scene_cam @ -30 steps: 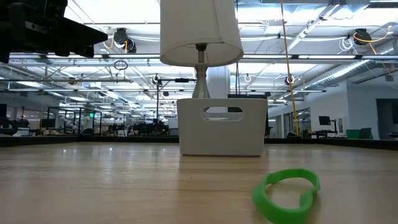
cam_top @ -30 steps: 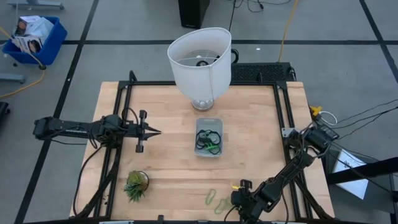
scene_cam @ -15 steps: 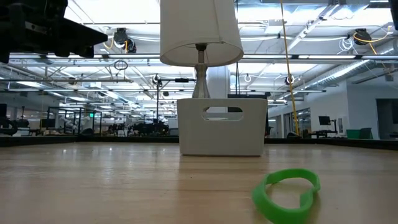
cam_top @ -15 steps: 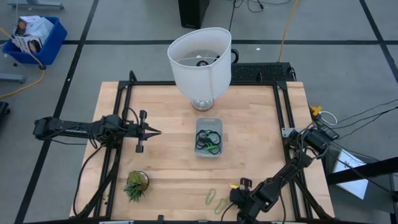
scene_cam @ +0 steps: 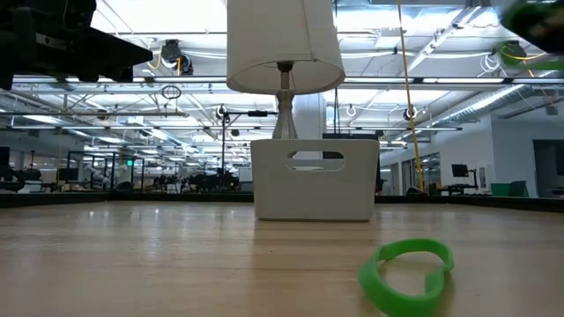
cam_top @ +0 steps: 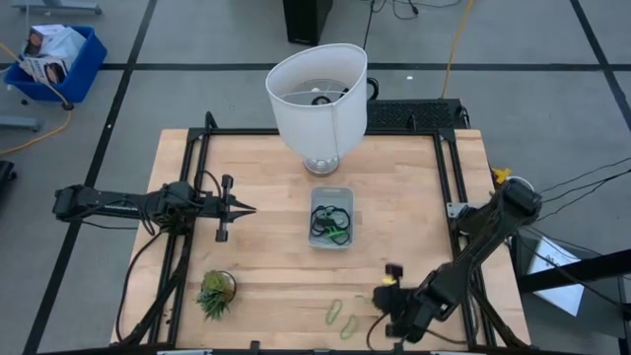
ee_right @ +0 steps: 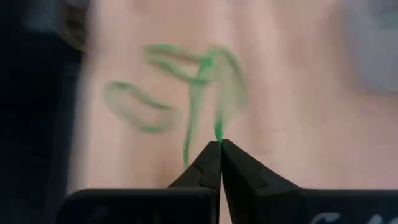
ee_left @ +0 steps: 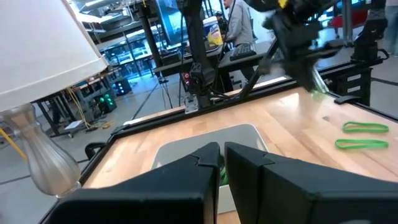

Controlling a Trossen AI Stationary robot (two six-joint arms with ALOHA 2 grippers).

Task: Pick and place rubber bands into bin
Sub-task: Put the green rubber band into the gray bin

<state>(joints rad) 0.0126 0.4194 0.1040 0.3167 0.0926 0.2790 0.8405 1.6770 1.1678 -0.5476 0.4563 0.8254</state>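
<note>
Right gripper (ee_right: 219, 144) has closed and lifted since a second ago; it sat low at the table's near edge with jaws wide, now the arm is raised and swung slightly toward the bin (cam_top: 331, 219). Fingers pinched fully together at the tips, a light green rubber band (ee_right: 214, 93) caught between them. The wrist view is smeared by motion, so probably one band only, hanging straight off the fingertips, long axis in line with the fingers. Two more green bands (cam_top: 340, 316) lie flat on the wood just beside the gripper, long axes roughly parallel, slanting across the table. Bin holds several dark and green bands already, well ahead of the fingers. Left gripper (ee_left: 222, 158) waits out over the table's left side, fingers nearly together, holding nothing, pointing at the bin. For this step: keep the pinch tight, lift high enough that the dangling loop clears the bin wall, release only once the fingertips are over the bin's middle.
</note>
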